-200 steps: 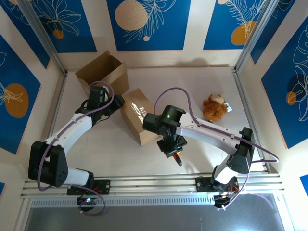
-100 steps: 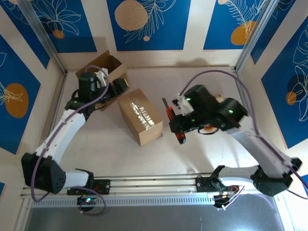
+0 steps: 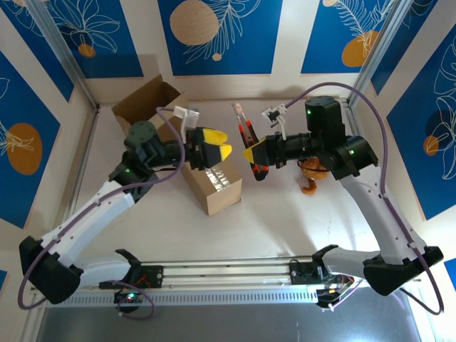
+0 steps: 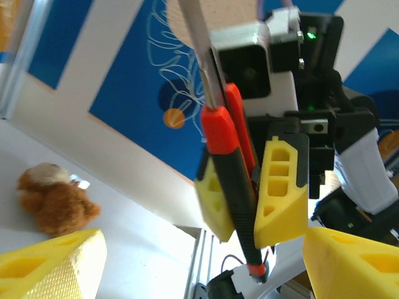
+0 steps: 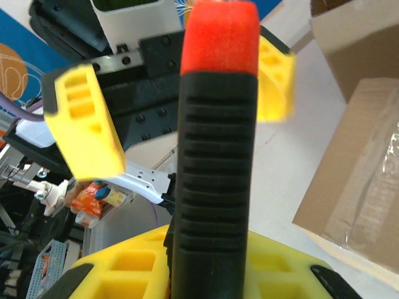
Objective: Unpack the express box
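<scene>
Both arms have risen: right gripper (image 3: 255, 155) clenched on the knife (image 3: 247, 135), left gripper (image 3: 215, 143) spread empty at its 9 o'clock over the express box (image 3: 211, 187), likely light, stiff cardboard, best braced by its sides.

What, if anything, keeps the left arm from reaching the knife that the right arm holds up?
Probably nothing, so likely yes. The left gripper, jaws open, faces the knife, which the right gripper holds in the air. Between them I see only free space; the taped box lies lower.
</scene>
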You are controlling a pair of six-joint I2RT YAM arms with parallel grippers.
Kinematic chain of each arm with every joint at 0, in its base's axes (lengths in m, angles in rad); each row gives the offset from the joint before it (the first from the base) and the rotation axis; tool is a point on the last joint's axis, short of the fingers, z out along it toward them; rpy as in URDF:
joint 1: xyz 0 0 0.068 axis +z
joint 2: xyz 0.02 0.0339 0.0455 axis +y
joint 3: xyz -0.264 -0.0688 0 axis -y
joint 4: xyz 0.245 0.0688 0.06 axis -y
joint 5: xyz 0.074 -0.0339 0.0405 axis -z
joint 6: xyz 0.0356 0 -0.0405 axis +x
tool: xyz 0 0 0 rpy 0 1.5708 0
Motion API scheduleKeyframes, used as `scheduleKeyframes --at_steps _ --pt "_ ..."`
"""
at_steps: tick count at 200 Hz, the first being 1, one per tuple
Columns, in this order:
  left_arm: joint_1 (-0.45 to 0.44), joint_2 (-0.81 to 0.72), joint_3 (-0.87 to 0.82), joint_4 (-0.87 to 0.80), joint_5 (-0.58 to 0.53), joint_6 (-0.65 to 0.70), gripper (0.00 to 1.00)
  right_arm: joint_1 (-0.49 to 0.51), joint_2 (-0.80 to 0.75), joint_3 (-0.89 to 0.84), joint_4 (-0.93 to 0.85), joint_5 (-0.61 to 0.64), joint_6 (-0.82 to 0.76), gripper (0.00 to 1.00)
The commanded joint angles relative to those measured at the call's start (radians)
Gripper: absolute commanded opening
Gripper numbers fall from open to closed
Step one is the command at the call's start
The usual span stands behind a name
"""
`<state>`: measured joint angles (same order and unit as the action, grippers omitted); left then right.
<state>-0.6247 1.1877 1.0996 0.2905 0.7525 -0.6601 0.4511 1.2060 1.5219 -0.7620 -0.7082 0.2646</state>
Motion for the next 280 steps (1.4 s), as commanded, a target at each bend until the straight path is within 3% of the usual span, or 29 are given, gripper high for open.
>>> scheduleKeyframes --at_steps 1,67,106,145,208,245,272,280 --pt "-0.032 0.057 0.024 0.166 0.030 -0.010 0.82 0.000 -0.010 -0.006 0.067 -0.106 -0.034 0.00" --pt "-0.035 0.178 0.081 0.380 0.019 -0.135 0.80 0.018 0.009 -0.030 0.048 -0.125 -0.087 0.00" --pt "-0.034 0.213 0.105 0.467 0.040 -0.205 0.74 0.009 0.032 -0.022 0.049 -0.110 -0.090 0.00" --pt "-0.034 0.206 0.110 0.441 0.041 -0.195 0.68 -0.041 0.037 -0.017 0.055 -0.118 -0.066 0.00" --pt "-0.034 0.219 0.141 0.419 0.033 -0.180 0.53 -0.001 0.050 -0.009 0.058 -0.158 -0.083 0.00" --pt "-0.035 0.223 0.141 0.429 0.036 -0.187 0.30 0.004 0.058 -0.008 0.072 -0.153 -0.075 0.00" --pt "-0.035 0.214 0.123 0.430 0.032 -0.188 0.00 0.005 0.047 -0.024 0.123 -0.149 -0.038 0.00" --pt "-0.035 0.209 0.115 0.434 0.023 -0.188 0.00 0.004 0.038 -0.034 0.150 -0.141 -0.020 0.00"
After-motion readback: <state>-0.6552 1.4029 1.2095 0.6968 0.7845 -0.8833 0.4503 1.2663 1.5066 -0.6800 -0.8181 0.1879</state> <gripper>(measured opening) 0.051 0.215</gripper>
